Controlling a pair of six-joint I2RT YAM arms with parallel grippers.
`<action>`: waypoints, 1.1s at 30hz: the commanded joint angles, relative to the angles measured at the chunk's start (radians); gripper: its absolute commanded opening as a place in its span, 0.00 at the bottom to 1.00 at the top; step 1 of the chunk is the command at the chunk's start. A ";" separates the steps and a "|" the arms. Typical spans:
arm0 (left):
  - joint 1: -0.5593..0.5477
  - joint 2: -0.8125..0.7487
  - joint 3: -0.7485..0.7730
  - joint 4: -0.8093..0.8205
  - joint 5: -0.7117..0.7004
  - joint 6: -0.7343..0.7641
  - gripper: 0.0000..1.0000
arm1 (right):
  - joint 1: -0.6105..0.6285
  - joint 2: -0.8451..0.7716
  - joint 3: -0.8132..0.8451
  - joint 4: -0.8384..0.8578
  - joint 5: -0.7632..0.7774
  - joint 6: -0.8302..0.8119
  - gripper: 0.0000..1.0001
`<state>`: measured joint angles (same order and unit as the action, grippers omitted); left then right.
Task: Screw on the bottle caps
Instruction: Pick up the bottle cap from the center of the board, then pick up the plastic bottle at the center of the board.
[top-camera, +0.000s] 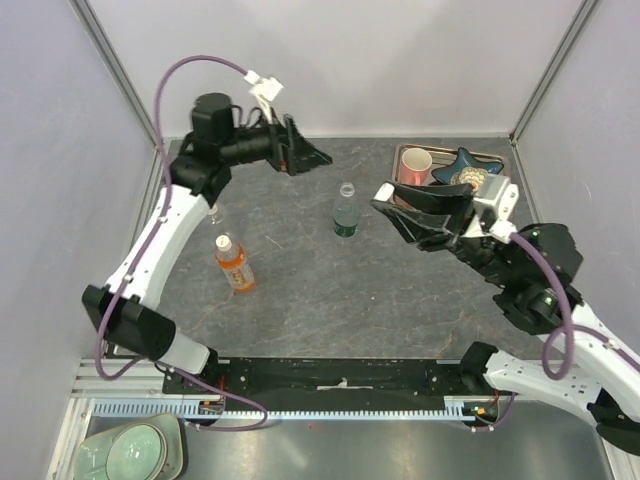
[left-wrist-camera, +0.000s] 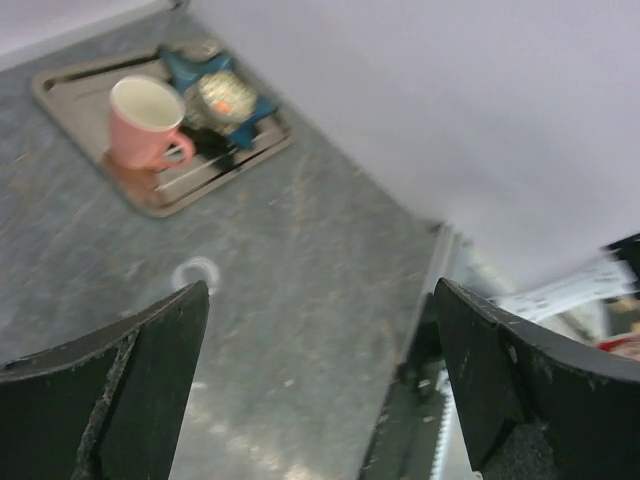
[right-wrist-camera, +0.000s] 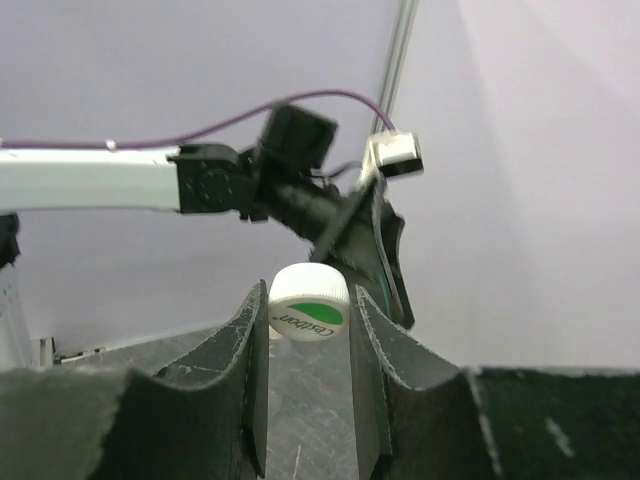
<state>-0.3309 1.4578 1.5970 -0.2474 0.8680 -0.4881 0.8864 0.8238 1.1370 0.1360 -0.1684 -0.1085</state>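
Observation:
My right gripper (right-wrist-camera: 310, 300) is shut on a white bottle cap (right-wrist-camera: 309, 308) with a green leaf logo, held at the fingertips. In the top view this gripper (top-camera: 382, 200) hangs just right of the uncapped clear bottle with the green label (top-camera: 345, 217). My left gripper (top-camera: 308, 150) is raised near the back wall, open and empty (left-wrist-camera: 322, 290). The orange bottle (top-camera: 234, 264) stands at the left with a white cap (top-camera: 223, 241) on it. A tiny clear bottle (top-camera: 213, 213) peeks out beside the left arm, mostly hidden.
A metal tray (top-camera: 401, 152) at the back right holds a pink mug (top-camera: 416, 165) and a blue star-shaped thing (top-camera: 466, 170); both show in the left wrist view too, mug (left-wrist-camera: 145, 120). A pale, blurred ring (left-wrist-camera: 195, 272) there is the mouth of the uncapped clear bottle. Walls enclose three sides.

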 joint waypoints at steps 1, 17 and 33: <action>-0.121 0.101 0.060 -0.285 -0.298 0.581 0.99 | 0.000 -0.055 0.046 -0.087 0.075 0.006 0.12; -0.234 0.210 -0.146 0.023 -0.462 0.681 0.99 | 0.000 -0.138 0.104 -0.213 0.138 0.003 0.14; -0.338 0.426 -0.014 0.001 -0.438 0.692 0.49 | 0.000 -0.155 0.082 -0.222 0.198 0.033 0.15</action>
<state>-0.5938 1.8511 1.4933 -0.2462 0.4568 0.1383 0.8864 0.6754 1.2106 -0.0956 -0.0013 -0.0990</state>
